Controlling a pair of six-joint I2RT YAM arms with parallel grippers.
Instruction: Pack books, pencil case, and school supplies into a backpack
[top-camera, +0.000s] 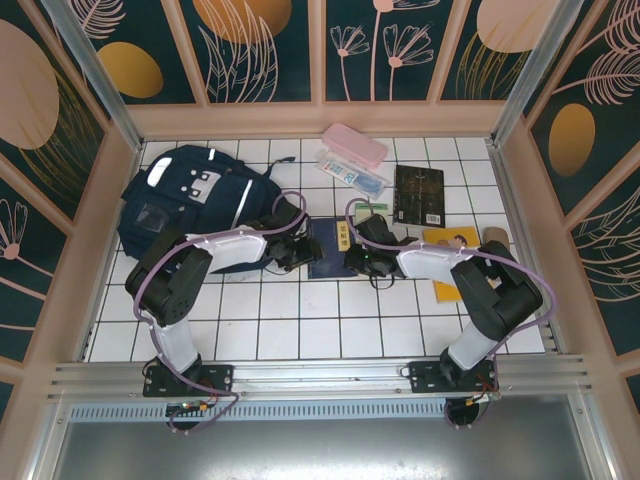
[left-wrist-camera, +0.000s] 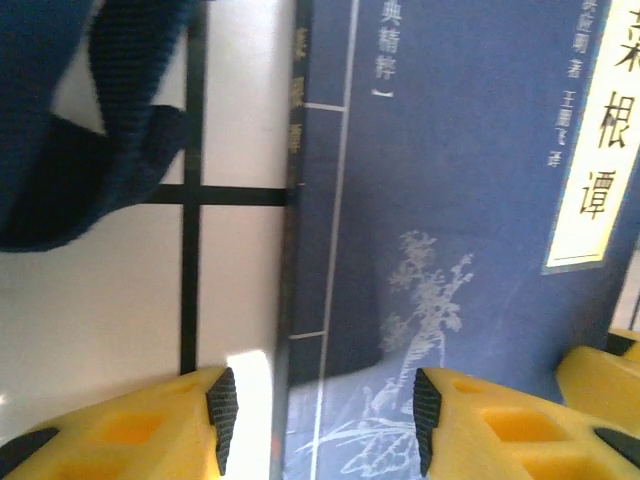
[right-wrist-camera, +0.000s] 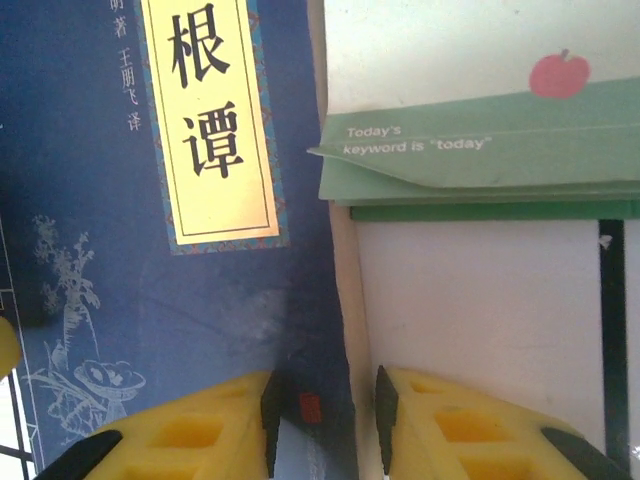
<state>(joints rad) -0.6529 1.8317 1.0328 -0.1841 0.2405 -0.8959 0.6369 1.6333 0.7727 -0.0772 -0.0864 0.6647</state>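
Left fingers (left-wrist-camera: 150, 425) stand half apart over the spine edge of a navy blue book (left-wrist-camera: 450, 250). One black pad is above the white bench (left-wrist-camera: 90, 320) and the other above the cover. A strip of bare bench shows between the first pad and the spine, so nothing is gripped. A dark strap of the backpack (left-wrist-camera: 110, 130) lies near that edge.

Right fingers (right-wrist-camera: 190, 435) sit narrow astride the book's opposite edge, one pad over the cover by a small red seal, the other over the bench. Whether they pinch the edge I cannot tell. A pale green book (right-wrist-camera: 480, 160) lies just beside the navy one.

From above, the navy book (top-camera: 325, 248) lies flat mid-bench between both arms. The backpack (top-camera: 190, 200) is at the far left. The pink pencil case (top-camera: 355, 143) rests by the back wall, touching a clear packet (top-camera: 350, 172). A dark brown book (top-camera: 419, 195) lies to the right, with a yellow piece (top-camera: 450, 238) and a tan roll (top-camera: 495, 235) near the right arm.
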